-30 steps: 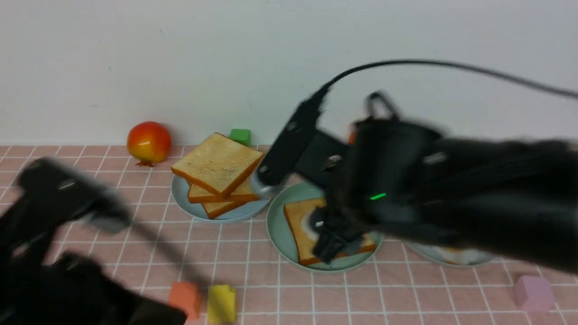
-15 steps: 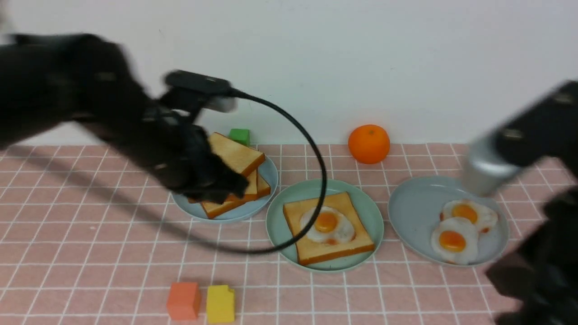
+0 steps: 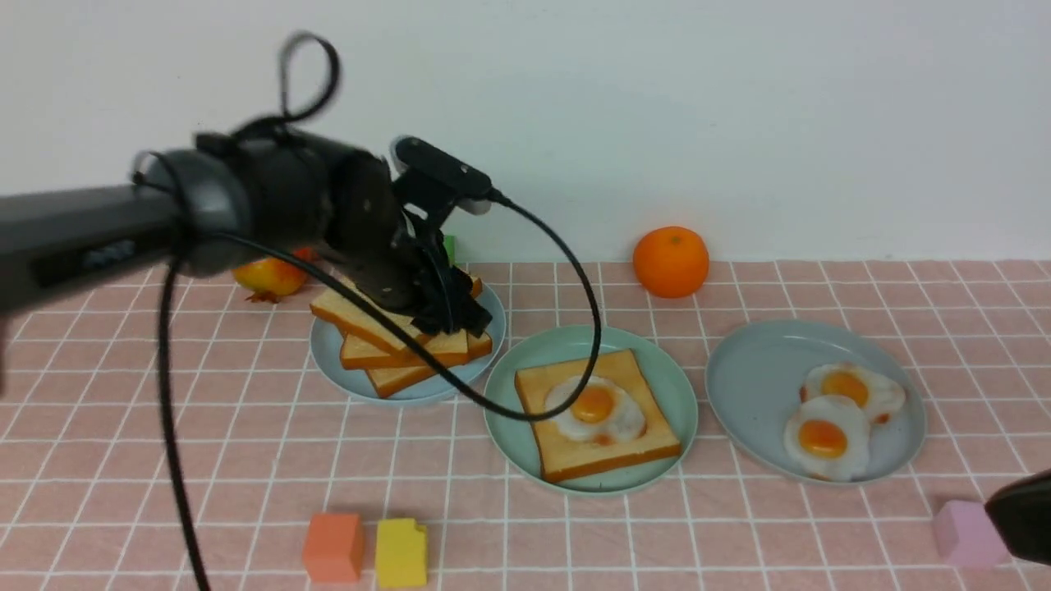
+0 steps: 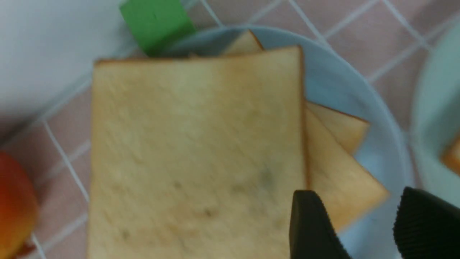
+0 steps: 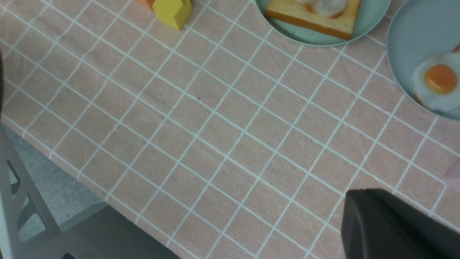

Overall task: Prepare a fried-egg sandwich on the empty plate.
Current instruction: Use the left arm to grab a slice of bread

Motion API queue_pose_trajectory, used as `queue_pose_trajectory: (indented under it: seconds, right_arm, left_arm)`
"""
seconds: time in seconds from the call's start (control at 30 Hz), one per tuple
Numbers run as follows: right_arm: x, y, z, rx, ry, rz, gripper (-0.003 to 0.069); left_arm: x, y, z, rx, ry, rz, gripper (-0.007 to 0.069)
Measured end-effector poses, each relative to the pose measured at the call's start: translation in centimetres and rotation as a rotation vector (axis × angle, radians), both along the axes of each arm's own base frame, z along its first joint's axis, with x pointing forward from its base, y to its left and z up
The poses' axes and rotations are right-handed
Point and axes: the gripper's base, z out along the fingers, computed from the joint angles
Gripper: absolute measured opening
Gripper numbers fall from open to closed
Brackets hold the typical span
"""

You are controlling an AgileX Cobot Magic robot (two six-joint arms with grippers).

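Observation:
The mint-green empty plate [image 3: 509, 410] now carries one toast slice [image 3: 543, 396] with a fried egg [image 3: 593, 406] on top. A pile of toast slices [image 3: 386, 332] rests on a blue-grey plate [image 3: 410, 392] to its left. My left gripper [image 3: 447, 316] hovers open over the pile's right edge. In the left wrist view one finger of the left gripper [image 4: 363, 230] overlaps the top slice [image 4: 194, 151], and the gap shows a lower slice's corner and bare plate. My right gripper [image 5: 363, 201] is shut and empty over the cloth, low at the right [image 3: 1022, 513].
A second blue-grey plate [image 3: 755, 369] at the right holds two fried eggs [image 3: 825, 435]. An orange [image 3: 671, 261], a red fruit [image 3: 267, 279] and a green block [image 4: 154, 21] line the back wall. Orange [image 3: 332, 546], yellow [image 3: 401, 552] and pink [image 3: 961, 533] blocks sit near the front.
My right arm left the mint-green plate with the egg lying on the toast, shut, and withdrew to the lower right. My left arm swung over the toast pile and opened.

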Motion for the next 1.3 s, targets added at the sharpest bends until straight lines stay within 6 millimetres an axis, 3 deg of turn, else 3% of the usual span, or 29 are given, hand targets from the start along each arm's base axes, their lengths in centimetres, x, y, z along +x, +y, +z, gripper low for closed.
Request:
queue_pose_trajectory:
  seconds: [0.2, 0.37, 0.73, 0.83, 1.0, 1.1, 1.3]
  right_arm:
    - [-0.1, 0.0, 0.0, 0.008, 0.010, 0.005, 0.0010]
    - [-0.2, 0.1, 0.0, 0.012, 0.016, 0.007, 0.0012]
    - [-0.7, 0.5, -0.1, 0.053, 0.077, 0.032, 0.0020]
    - [-0.7, 0.5, -0.1, 0.053, 0.078, 0.033, 0.0022]
    - [-0.7, 0.5, -0.1, 0.053, 0.078, 0.033, 0.0024]
    - [-0.7, 0.5, -0.1, 0.049, 0.073, 0.041, 0.0025]
    - [-0.7, 0.5, -0.1, 0.045, 0.069, 0.049, 0.0030]
  left_arm:
    - [0.6, -0.2, -2.5, 0.036, 0.022, -0.014, 0.0370]
    - [0.8, -0.2, -3.1, 0.052, 0.018, -0.024, 0.0331]
    - [1.0, -0.2, -3.0, 0.069, 0.003, -0.034, 0.0070]
    - [1.0, -0.1, -2.7, 0.068, 0.000, -0.033, 0.0050]
    - [0.5, 0.0, -0.8, 0.051, -0.022, -0.027, 0.0085]
    - [0.3, 0.1, 0.4, 0.036, -0.055, -0.026, 0.0179]
    - [0.3, 0.1, 0.4, 0.030, -0.053, -0.024, 0.0346]
